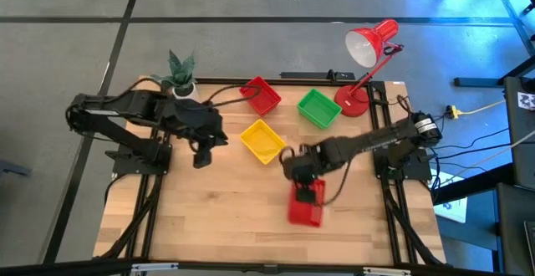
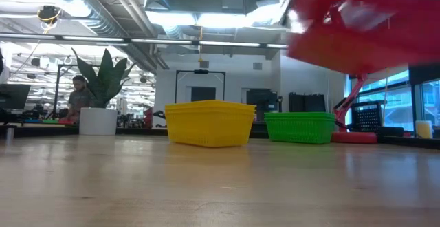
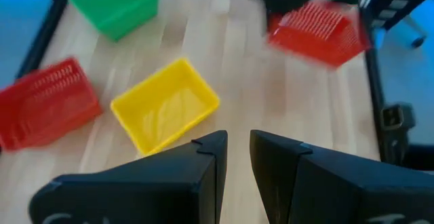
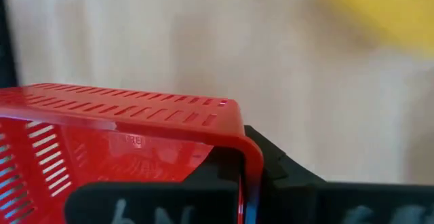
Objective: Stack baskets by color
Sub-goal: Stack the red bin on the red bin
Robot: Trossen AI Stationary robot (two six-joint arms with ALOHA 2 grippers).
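My right gripper (image 1: 306,184) is shut on a red basket (image 1: 306,204), which it carries above the middle of the table's near half. The basket shows blurred and high in the low view (image 2: 364,27). A yellow basket (image 1: 262,140) rests on its bottom at the table's middle, a green basket (image 1: 318,108) behind it to the right, and a second red basket (image 1: 262,95) at the far edge. My left gripper (image 3: 234,157) hovers left of the yellow basket. Its fingers stand a narrow gap apart with nothing between them. My right gripper grips the red basket by the rim of one side wall (image 4: 234,139), near a corner, with a dark finger (image 4: 285,176) on the wall's outer side. The fingers come from above, pointing steeply down. The basket is lifted clear of the table and hangs tilted.
A red desk lamp (image 1: 368,50) stands at the table's far right corner and a white potted plant (image 1: 181,77) at the far left. Bare wood lies across the near half of the table (image 1: 217,217). A person (image 2: 79,96) sits in the room beyond.
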